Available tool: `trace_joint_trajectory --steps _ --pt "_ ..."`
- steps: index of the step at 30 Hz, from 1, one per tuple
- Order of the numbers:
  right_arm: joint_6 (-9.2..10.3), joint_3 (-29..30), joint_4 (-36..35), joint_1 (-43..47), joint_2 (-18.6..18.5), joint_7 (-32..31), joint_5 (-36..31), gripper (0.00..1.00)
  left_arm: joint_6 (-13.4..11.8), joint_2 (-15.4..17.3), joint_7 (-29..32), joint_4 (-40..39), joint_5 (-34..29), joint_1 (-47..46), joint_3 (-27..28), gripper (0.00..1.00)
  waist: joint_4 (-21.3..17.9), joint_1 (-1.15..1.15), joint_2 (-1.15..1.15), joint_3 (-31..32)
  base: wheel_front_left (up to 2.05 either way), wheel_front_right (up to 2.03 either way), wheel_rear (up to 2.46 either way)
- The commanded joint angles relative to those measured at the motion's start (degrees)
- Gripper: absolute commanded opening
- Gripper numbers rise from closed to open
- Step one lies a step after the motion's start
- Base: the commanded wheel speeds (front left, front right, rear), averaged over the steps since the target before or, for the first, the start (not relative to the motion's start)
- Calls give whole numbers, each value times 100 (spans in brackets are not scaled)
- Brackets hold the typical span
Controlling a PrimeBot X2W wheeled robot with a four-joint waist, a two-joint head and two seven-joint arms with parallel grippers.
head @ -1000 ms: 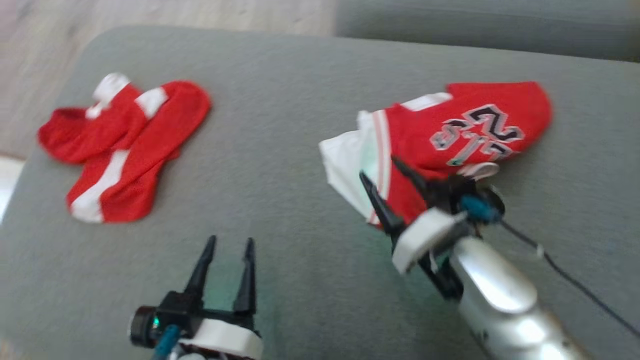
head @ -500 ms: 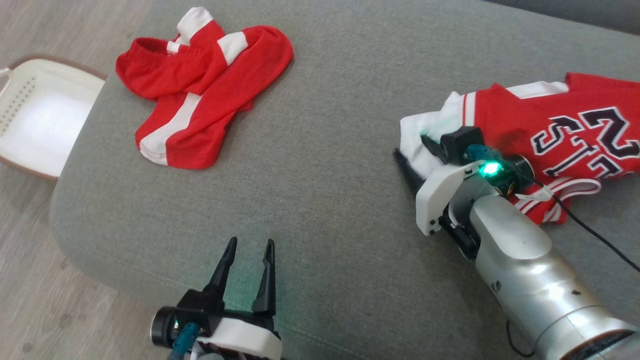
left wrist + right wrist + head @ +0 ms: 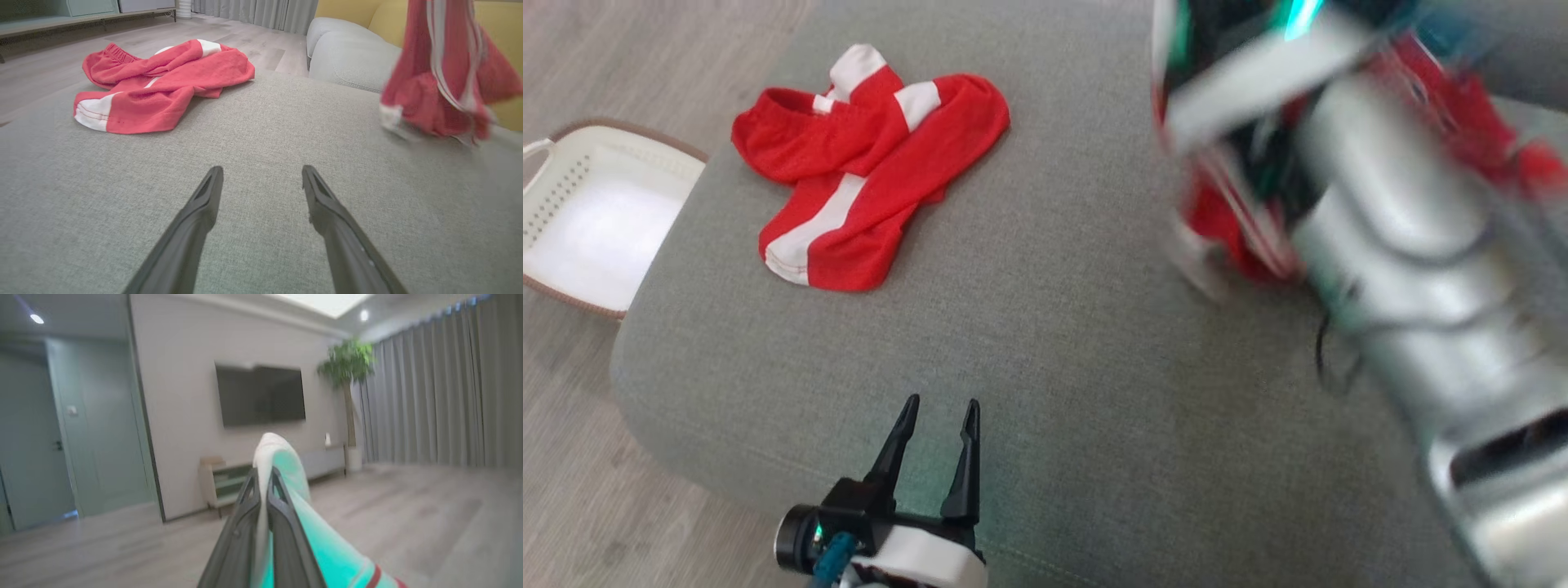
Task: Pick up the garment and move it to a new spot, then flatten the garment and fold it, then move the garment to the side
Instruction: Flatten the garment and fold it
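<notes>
Garments 2: shorts [image 3: 866, 171] far left, jersey [image 3: 437, 81] hanging right | left end effector [image 3: 941, 403] released | right end effector [image 3: 264, 473] grasping jersey | basket [image 3: 556, 175] 1 | grey cushion [image 3: 1054, 367], wood floor [image 3: 572, 457]

One red jersey [image 3: 429, 98], one pair of red shorts [image 3: 866, 180], one basket [image 3: 560, 184].

No readable text anywhere, red garment [image 3: 425, 94] motion-blurred (any print on it illegible)
</notes>
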State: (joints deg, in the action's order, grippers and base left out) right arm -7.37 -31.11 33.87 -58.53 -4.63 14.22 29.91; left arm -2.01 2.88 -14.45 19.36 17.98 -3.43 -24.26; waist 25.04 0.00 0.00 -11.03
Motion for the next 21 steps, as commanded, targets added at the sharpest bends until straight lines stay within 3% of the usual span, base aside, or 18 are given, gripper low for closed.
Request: trace_joint_trajectory --steps 1,8,12,15,16,17,21 --pt "-12 173 -435 -166 63 74 -2 0 -3 0 -54 -116 -60 -33 191 100 -43 0 0 100 0 0 0" --pt "-12 1023 -1084 108 -398 76 47 0 76 0 -54 -45 -215 173 509 100 -391 0 0 295 0 0 0" --pt "-12 1532 -947 1041 -818 77 125 0 152 0 -55 -47 -269 243 599 100 -692 0 0 330 0 0 0" --pt "-12 1906 -451 1810 -1207 77 39 0 185 0 -55 -52 -271 212 582 100 -890 0 0 298 0 0 0" --pt "-12 1984 -158 2025 -1346 73 -58 24 193 0 -55 -47 -270 191 565 100 -950 0 0 280 0 0 0" --pt "-12 2080 125 2184 -1419 68 -93 98 201 0 -55 -43 -274 164 553 100 -1004 0 0 257 0 0 0" --pt "-12 2423 814 2399 -1625 73 -349 100 146 0 -55 -38 -226 16 522 100 -1153 0 0 161 0 0 0"
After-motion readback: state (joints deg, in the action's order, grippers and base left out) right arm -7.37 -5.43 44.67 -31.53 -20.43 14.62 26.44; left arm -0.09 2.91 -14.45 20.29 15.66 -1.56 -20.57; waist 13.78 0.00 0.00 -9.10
